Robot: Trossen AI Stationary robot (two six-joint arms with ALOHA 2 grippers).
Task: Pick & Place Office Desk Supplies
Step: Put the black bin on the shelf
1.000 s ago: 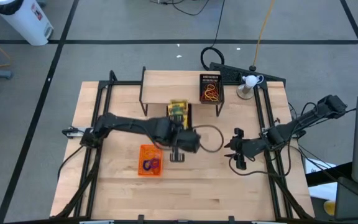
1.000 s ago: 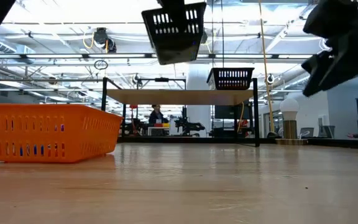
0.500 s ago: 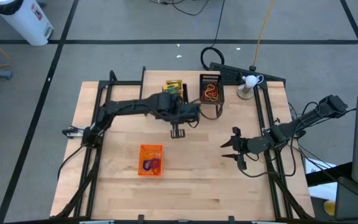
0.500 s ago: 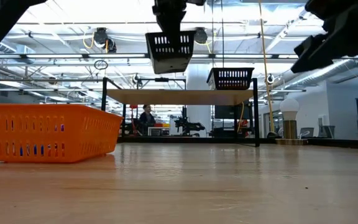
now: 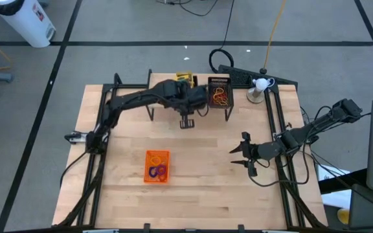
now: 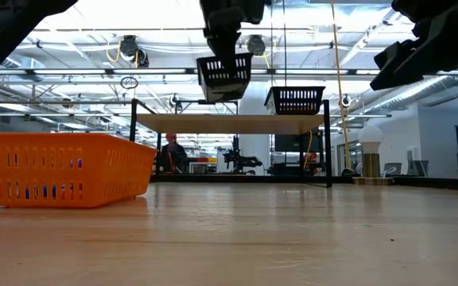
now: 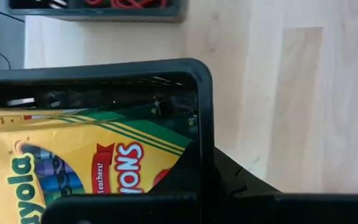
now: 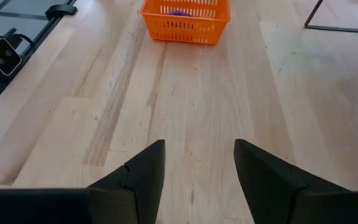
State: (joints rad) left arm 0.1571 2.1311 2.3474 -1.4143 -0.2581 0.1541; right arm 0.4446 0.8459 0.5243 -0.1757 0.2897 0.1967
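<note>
- the left gripper (image 5: 188, 110) is over the far part of the table (image 5: 193, 194), close to the raised shelf (image 6: 229, 123); its fingers are closed on the rim of a black mesh tray (image 6: 224, 77), which hangs in the air above the shelf level in the low view.
- inside this carried tray lies a crayon box (image 7: 67, 168), yellow and green; in the left wrist view it fills most of the tray, and from above its yellow edge shows beside the arm.
- a second black tray (image 5: 219, 92) stands on the shelf, just to the right of the carried one, with orange and red rubber bands (image 5: 219, 97) in it.
- the orange tray (image 5: 157, 166) rests on the table near the front, well apart from both grippers; purple and blue rubber bands (image 5: 156, 171) lie inside.
- the right gripper (image 5: 238, 155) hovers above the right part of the table with its fingers (image 8: 135, 180) partly open and nothing between them; it points toward the orange tray.
- a small white lamp (image 5: 259, 85) stands at the far right corner of the table.
</note>
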